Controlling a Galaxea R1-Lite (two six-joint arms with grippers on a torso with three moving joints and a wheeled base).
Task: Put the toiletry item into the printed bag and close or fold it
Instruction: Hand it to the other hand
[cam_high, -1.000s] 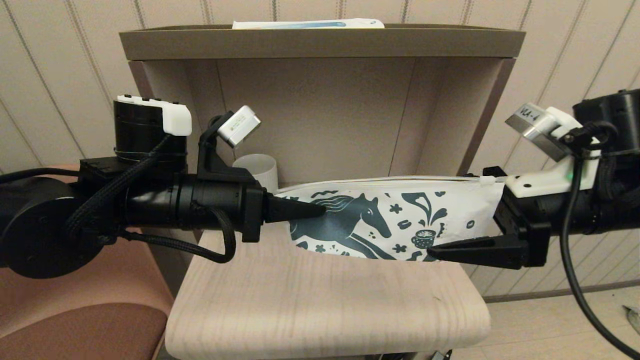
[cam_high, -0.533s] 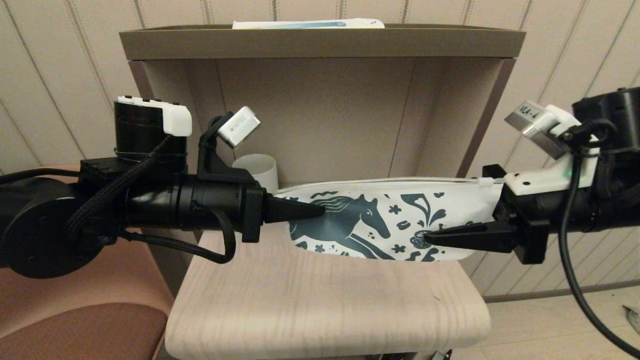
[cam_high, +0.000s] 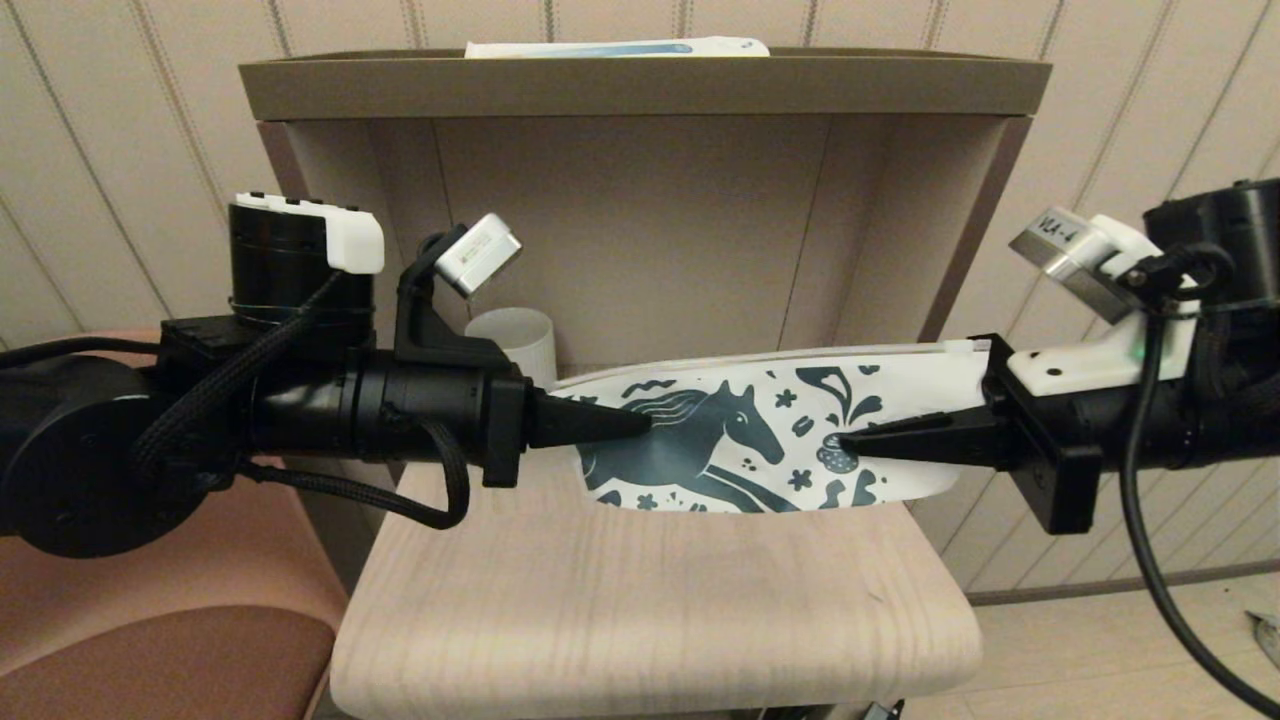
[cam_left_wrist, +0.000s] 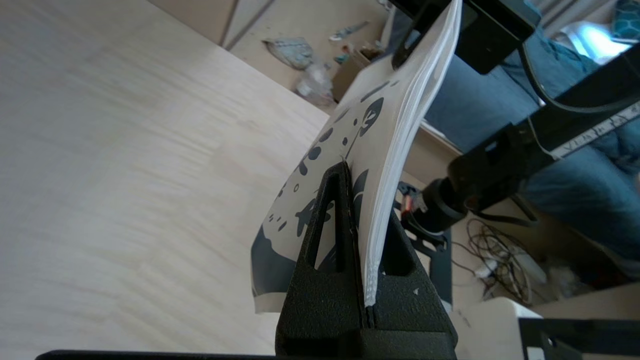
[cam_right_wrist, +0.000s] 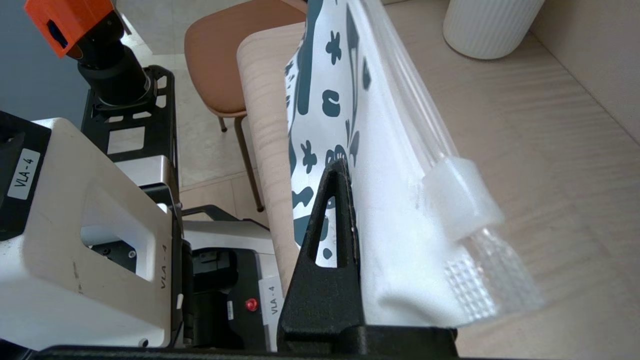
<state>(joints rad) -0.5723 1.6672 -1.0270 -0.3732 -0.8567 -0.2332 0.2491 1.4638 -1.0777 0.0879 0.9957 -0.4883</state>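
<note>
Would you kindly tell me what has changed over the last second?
The right gripper closed its fingers on the white horse-printed zip pouch, tilting that end upward. The left gripper kept its grip; the white ribbed cup stayed put.

The printed bag (cam_right_wrist: 380, 165) stands edge-up — black fingers (cam_right_wrist: 332, 240) pressed against its printed face.

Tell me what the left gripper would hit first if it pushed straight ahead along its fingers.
The left gripper points toward the robot's right, shut on one end of the printed bag. Straight ahead lies the bag's length, then probably the right gripper holding the other end; depth alignment is unclear.
</note>
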